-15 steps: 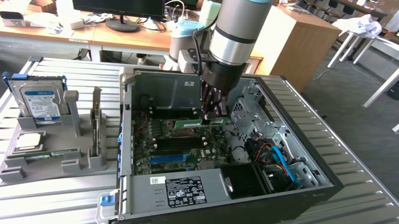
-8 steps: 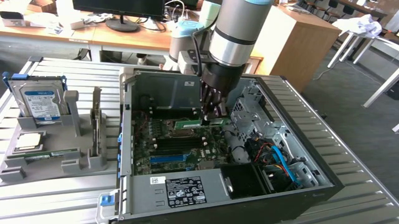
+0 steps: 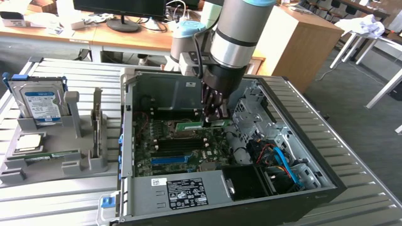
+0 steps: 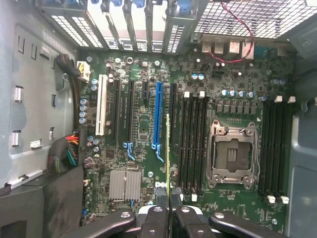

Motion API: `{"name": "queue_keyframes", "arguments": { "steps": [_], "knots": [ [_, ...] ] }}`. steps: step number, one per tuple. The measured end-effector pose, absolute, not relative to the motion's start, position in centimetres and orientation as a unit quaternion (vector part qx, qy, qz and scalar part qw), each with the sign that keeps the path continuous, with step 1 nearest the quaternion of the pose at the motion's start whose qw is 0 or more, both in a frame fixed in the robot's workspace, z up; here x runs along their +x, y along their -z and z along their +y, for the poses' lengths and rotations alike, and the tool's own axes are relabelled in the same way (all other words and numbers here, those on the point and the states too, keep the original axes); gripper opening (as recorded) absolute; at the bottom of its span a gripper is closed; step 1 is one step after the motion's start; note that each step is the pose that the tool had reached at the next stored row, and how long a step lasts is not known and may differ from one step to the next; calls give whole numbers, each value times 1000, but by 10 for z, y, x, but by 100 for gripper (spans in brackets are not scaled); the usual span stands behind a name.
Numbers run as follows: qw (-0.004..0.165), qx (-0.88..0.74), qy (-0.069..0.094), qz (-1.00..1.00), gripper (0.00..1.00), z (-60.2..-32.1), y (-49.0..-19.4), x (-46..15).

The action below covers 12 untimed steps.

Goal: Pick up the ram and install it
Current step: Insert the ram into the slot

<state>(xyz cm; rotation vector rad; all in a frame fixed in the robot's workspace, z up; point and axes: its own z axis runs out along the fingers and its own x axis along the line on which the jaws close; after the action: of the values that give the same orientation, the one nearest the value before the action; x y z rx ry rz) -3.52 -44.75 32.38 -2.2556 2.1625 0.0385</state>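
Plainly the tool point(image 3: 212, 118) is clenched on the ram point(image 3: 191, 125): in the exterior view its dark fingers pinch the green stick near its middle, and the stick juts level toward that view's left and right, low inside the open computer case point(image 3: 317, 188). In the wrist view the tool point(image 4: 169, 214) has its fingers point(image 4: 153, 220) closed together over the top edge of the ram point(image 4: 168, 148), which is seen edge-on as a thin yellow-green line running away from the camera. Holding it by the top edge and upright leaves the contact edge free to face the motherboard point(image 4: 143, 124), the way a stick has to meet a slot. From the wrist view the line lies just beside the nearer bank of black memory slots point(image 4: 193, 144), between them and the long blue slot point(image 4: 158, 111); I judge it not yet seated, though how far it hangs above the board I cannot tell. Beyond the slots sits the open processor socket point(image 4: 233, 153), with a second bank of slots point(image 4: 276, 144) past it. Outside the case, on the slatted metal counter point(image 3: 63, 202), a grey holder point(image 3: 88, 162) carries a second green stick point(image 3: 53, 155), a square silver processor point(image 3: 30, 141) and a blue-labelled hard drive point(image 3: 43, 104) standing upright.
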Motion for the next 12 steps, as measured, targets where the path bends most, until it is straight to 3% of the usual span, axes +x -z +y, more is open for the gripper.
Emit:
{"name": "queue_keyframes", "arguments": {
  "steps": [12],
  "knots": [
    [8, -722, -12, 692, 13, -448, -320, -35]
  ]
}}
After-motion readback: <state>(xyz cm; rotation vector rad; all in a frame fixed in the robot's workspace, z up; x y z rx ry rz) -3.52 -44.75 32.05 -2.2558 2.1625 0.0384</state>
